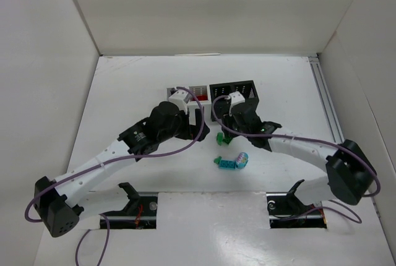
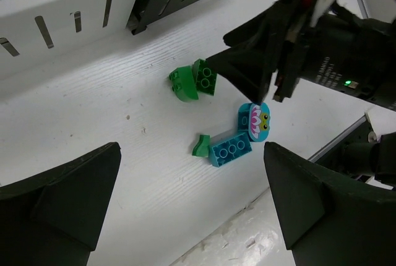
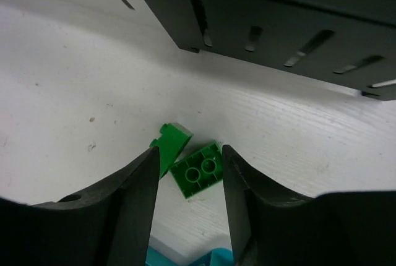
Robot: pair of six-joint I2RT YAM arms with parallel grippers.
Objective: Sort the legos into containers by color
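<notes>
Two green legos [image 1: 221,137] lie in front of the containers: white bins [image 1: 185,94] and black bins [image 1: 238,88]. My right gripper [image 1: 226,131] is low over them, open. In the right wrist view its fingers [image 3: 189,168] straddle a green two-stud brick [image 3: 198,173] on the table; the right finger overlaps it, and a green sloped piece [image 3: 171,144] lies by the left finger. A teal brick [image 1: 225,163], a teal printed piece [image 1: 242,159] and a small green piece [image 2: 201,145] lie nearer. My left gripper [image 2: 192,216] is wide open and empty above them.
Something red [image 1: 198,91] lies in a white bin. The black bin wall [image 3: 278,18] stands just beyond the green bricks. The right arm's wrist [image 2: 322,43] hangs close to the left gripper. White walls enclose the table on the left, back and right.
</notes>
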